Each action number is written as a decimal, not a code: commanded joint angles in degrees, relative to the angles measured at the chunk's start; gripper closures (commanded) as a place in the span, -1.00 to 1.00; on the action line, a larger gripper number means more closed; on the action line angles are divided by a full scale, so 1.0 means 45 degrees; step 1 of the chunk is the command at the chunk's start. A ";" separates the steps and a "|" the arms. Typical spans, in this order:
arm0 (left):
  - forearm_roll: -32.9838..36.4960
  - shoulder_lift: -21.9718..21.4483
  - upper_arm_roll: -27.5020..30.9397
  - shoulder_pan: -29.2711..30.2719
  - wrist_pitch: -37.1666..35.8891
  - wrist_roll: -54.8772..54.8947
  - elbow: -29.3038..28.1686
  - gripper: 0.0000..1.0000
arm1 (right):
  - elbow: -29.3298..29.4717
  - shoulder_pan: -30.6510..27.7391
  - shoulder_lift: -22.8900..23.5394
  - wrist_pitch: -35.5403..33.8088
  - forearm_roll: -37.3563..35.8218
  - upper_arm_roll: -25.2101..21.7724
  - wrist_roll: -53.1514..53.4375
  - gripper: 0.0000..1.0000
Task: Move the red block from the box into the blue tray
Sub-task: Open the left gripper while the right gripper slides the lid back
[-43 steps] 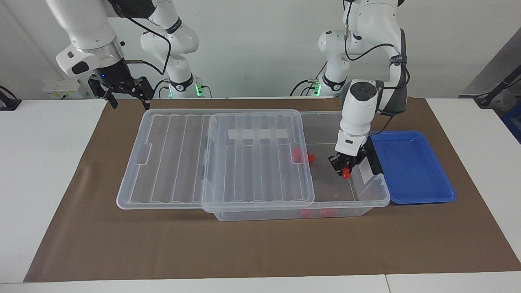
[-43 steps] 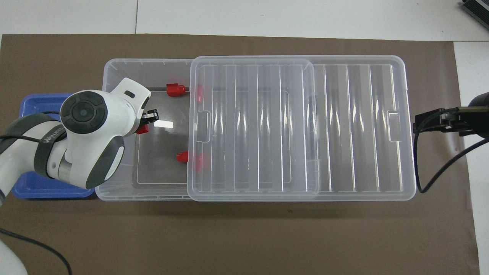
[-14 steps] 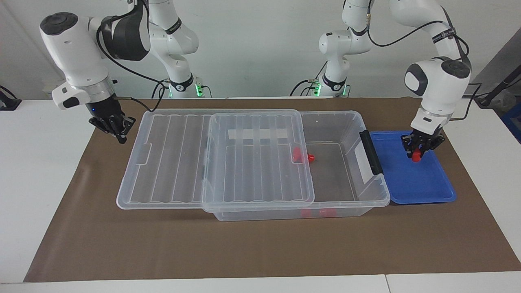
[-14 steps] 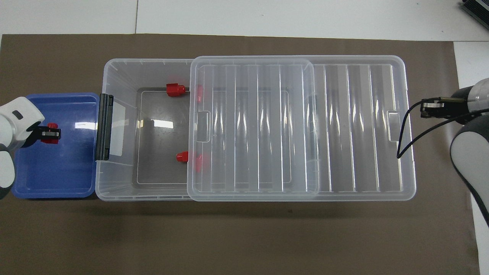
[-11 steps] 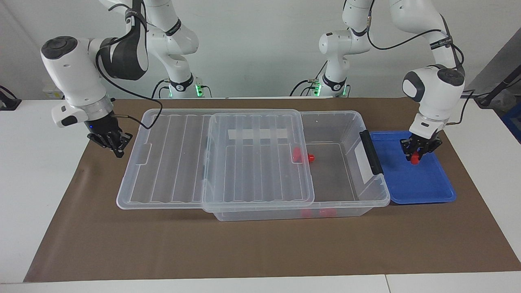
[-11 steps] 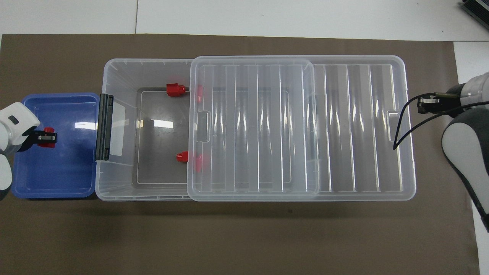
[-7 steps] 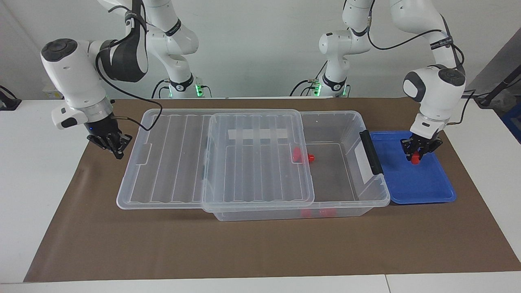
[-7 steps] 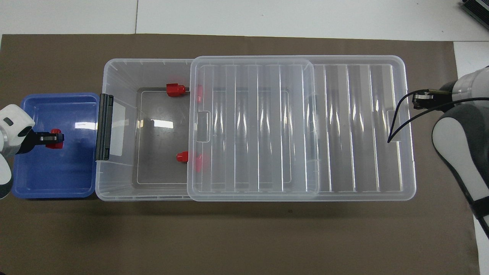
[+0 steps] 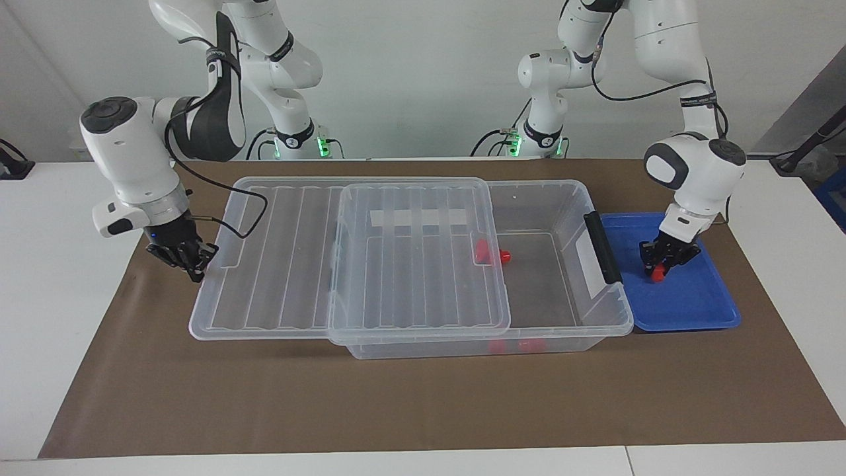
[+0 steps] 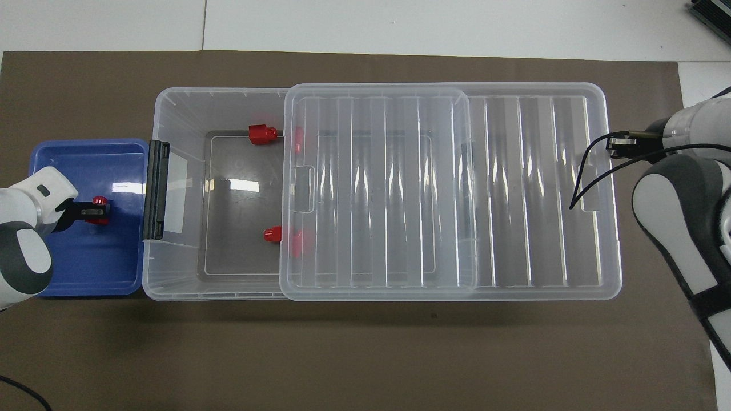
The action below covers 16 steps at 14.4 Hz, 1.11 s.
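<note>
Holding the red block [image 9: 656,273] pinched in our left gripper [image 9: 661,264], we are hovering low over the blue tray [image 9: 700,311], which sits against the box [image 9: 598,317] at the left arm's end of the table. The block is looking small, hard and light, probably slick plastic, so we are gripping it across its chunky body, not the narrowed end. Our right gripper [image 9: 188,260] is waiting beside the slid-back lid [image 9: 264,251]; its fingers are shut.

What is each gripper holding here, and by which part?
The left gripper holds the red block by its upper end, low over the blue tray. The right gripper holds nothing.
</note>
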 commanded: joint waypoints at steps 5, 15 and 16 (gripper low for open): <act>-0.0328 -0.0041 0.0089 -0.0141 0.0371 0.0436 -0.0169 -0.14 | 0.0101 0.0085 -0.0052 -0.0277 0.0353 0.0371 -0.0287 1.00; -0.0328 -0.0606 0.0225 -0.0122 -0.4857 0.0320 0.3128 -0.87 | 0.0218 0.0104 -0.0228 -0.0942 0.0431 0.1620 -0.1069 1.00; -0.0328 -0.0820 0.0226 -0.0141 -0.5366 0.0261 0.3460 -0.88 | 0.0218 0.0124 -0.0209 -0.0923 0.0431 0.1777 -0.1069 1.00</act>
